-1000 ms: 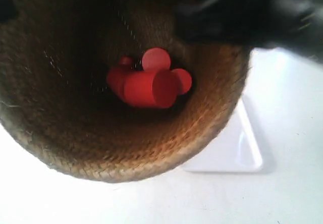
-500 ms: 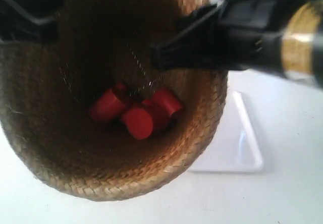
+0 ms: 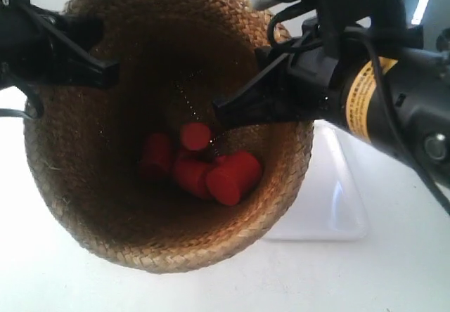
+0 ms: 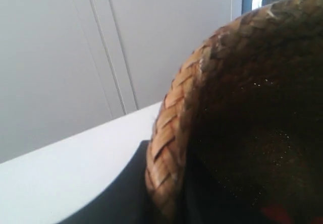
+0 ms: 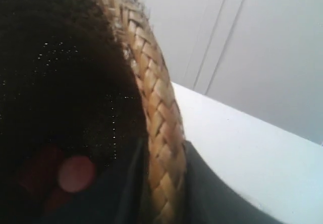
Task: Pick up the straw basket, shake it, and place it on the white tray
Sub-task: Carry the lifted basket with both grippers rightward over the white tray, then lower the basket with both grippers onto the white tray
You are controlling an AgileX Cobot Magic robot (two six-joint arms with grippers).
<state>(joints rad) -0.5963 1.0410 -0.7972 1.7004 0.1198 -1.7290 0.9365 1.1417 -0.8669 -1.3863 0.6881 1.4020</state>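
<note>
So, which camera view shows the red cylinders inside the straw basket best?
The exterior view: it looks down into the straw basket, so the red cylinders show clearly, piled at the bottom. The right wrist view gives only one blurred red disc in the dark; the left wrist view only a red sliver at the picture's edge.

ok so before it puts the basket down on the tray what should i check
1. Left gripper clamped across the straw basket rim: ok.
2. Right gripper clamped across the rim: ok.
3. Red cylinders inside, lying at the bottom: ok.
4. White tray bare: the visible corner is ok, the rest is hidden behind the basket, cannot tell.
5. Basket lined up above the tray: cannot tell from this angle.
</note>
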